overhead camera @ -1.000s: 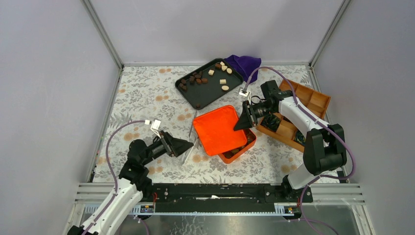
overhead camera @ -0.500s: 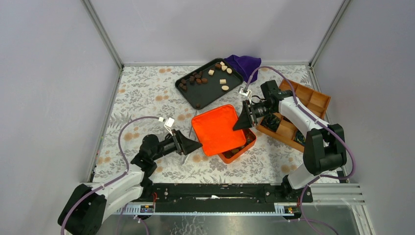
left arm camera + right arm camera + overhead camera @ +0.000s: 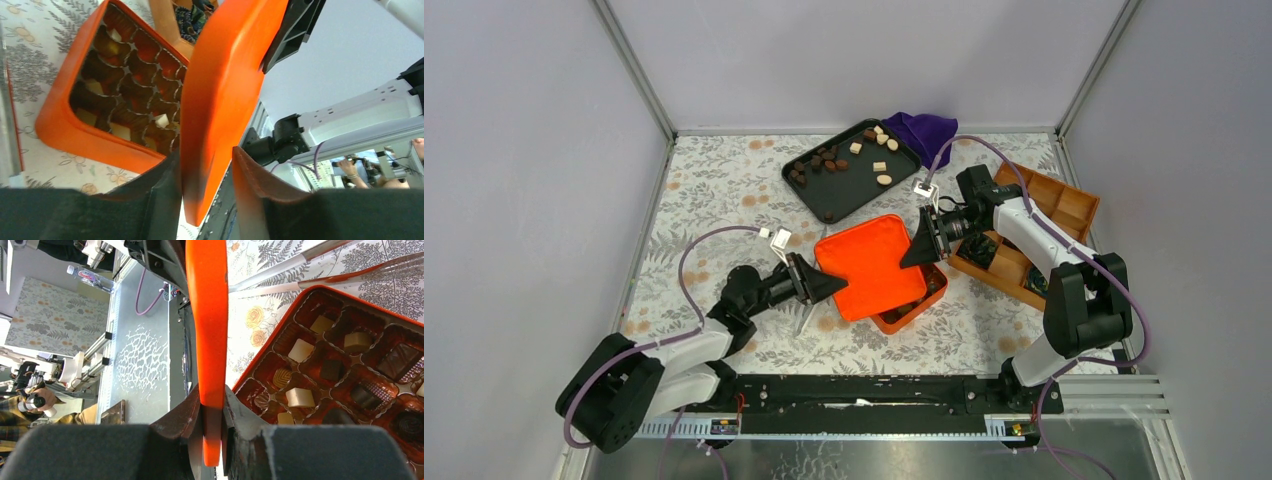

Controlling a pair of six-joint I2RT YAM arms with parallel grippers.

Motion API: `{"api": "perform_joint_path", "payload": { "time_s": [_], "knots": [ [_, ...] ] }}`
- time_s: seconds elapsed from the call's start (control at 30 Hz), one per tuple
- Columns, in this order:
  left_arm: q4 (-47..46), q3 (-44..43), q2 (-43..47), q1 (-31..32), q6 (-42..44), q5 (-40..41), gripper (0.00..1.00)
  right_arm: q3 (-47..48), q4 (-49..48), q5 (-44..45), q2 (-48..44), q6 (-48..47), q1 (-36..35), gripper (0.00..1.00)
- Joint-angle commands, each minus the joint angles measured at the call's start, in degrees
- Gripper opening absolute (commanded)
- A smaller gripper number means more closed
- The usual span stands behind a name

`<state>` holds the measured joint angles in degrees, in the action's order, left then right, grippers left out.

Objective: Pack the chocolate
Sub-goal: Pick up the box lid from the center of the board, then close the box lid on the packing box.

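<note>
Loose chocolate [image 3: 839, 160] lies on the black tray [image 3: 849, 192] at the back. More chocolate [image 3: 300, 350] fills the cells of the orange box [image 3: 914, 310], also seen in the left wrist view [image 3: 60, 131]. The orange lid [image 3: 869, 265] hangs tilted over the box. My right gripper [image 3: 916, 255] is shut on the lid's right edge [image 3: 206, 315], pinching it between both pads [image 3: 212, 390]. My left gripper [image 3: 836, 285] straddles the lid's left edge [image 3: 225, 90]. One of its fingers touches the lid and the other stands off with a gap, so the left gripper [image 3: 206, 152] is open.
A wooden divided box [image 3: 1064, 205] with dark rolls [image 3: 982, 250] stands at the right, behind my right arm. A purple cloth [image 3: 921, 128] lies behind the tray. Metal tongs [image 3: 807, 305] lie on the floral cloth just under my left gripper.
My left arm has reached right to the lid's left edge and its jaws have narrowed around it. The right gripper kept hold of the lid, which shifted slightly left.
</note>
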<state>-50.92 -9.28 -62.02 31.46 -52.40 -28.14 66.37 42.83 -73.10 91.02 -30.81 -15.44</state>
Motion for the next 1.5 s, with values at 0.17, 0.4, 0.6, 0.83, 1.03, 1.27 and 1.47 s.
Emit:
{"api": "perform_joint_path", "payload": {
  "time_s": [0.17,0.4,0.6,0.83,1.03,1.27,1.47],
  "knots": [
    [-14.86,-0.73,-1.25,1.16,-4.12,0.83,0.0,2.18,1.82,-3.22,0.27,-1.52,-0.46,0.1],
    [-13.89,1.23,6.3,1.19,-6.13,4.23,0.0,2.15,0.18,-0.98,-2.52,-4.36,-0.38,0.49],
    [-11.37,4.05,14.22,1.22,-7.56,9.24,0.0,-1.16,-7.5,-0.33,-7.32,-1.8,1.44,0.68],
    [-11.29,6.27,18.36,1.21,-9.69,12.03,0.0,-9.13,-25.7,0.74,-16.06,10.24,6.44,0.91],
    [-14.9,7.6,18.48,1.17,-12.36,13.78,0.0,-12.45,-34.84,0.99,-20.75,17.79,11.04,1.0],
    [-16.89,7.52,17.65,4.9,-12.24,20.81,0.0,-17.61,-45.02,8.28,-30.6,27.19,17.44,1.0],
    [-21.25,6.13,12.98,10.67,-10.39,26.4,0.0,-25.96,-57.05,17.88,-40.64,38.21,18.33,1.0]
  ]
}}
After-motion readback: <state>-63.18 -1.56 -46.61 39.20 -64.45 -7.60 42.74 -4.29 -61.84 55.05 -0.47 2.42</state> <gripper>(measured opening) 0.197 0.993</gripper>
